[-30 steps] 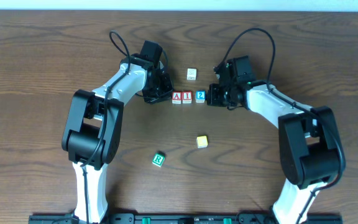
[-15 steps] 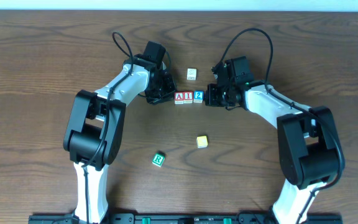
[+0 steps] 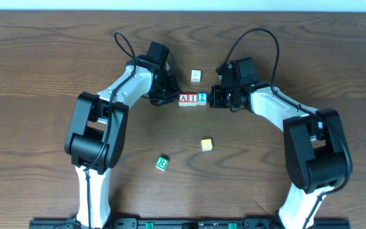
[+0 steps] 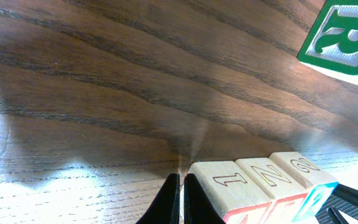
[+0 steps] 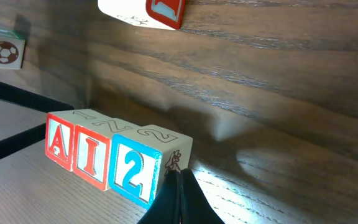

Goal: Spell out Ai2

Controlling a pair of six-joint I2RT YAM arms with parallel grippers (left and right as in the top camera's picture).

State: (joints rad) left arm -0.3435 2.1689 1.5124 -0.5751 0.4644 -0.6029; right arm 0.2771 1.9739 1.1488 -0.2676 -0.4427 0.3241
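Three cubes are set touching in a row on the worktop [image 3: 43,76]: A cube [image 3: 183,98], I cube [image 3: 192,98], 2 cube [image 3: 202,98]. Beyond the I cube's two neighbours, left claw [image 3: 171,97] and right claw [image 3: 211,100] are pinched shut, empty. Light, level nudges are advised so the row is not buckled.

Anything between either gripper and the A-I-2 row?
Nothing visible. The shut left gripper sits right at the outer side of the A cube, the shut right gripper at the outer side of the 2 cube. The green R cube, yellow cube and whitish cube lie off the row.
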